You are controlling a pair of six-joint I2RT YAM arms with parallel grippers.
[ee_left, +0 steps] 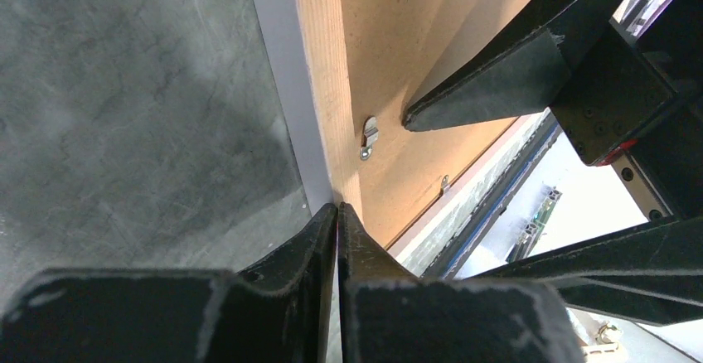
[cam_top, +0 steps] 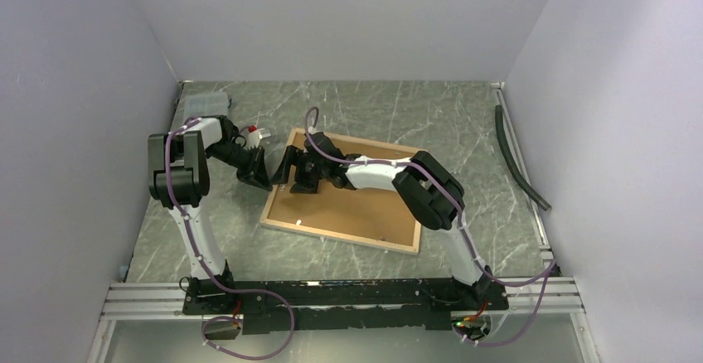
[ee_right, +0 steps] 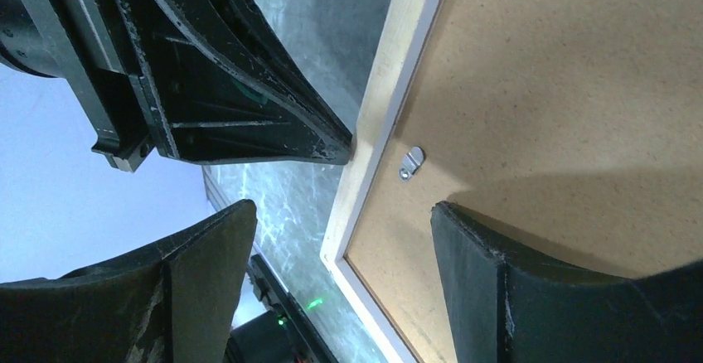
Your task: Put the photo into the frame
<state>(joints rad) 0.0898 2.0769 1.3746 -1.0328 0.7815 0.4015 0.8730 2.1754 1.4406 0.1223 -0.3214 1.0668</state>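
Note:
The frame [cam_top: 340,237] lies face down on the table with a brown backing board [cam_top: 356,210] in it. The photo is hidden. My left gripper [cam_top: 265,183] is shut, and its tips [ee_left: 338,207] touch the light wood left edge of the frame [ee_left: 319,65] with nothing between them. My right gripper [cam_top: 288,172] is open and straddles that same edge [ee_right: 390,73], one finger over the table and one over the board [ee_right: 564,89]. A small metal clip [ee_right: 410,162] sits just ahead of it. In the right wrist view the left gripper [ee_right: 249,106] points at the frame's edge.
A clear plastic box [cam_top: 203,102] stands at the back left corner. A black hose [cam_top: 518,160] lies along the right wall. The aluminium rail [cam_top: 332,292] with the arm bases runs along the near edge. Walls close in three sides.

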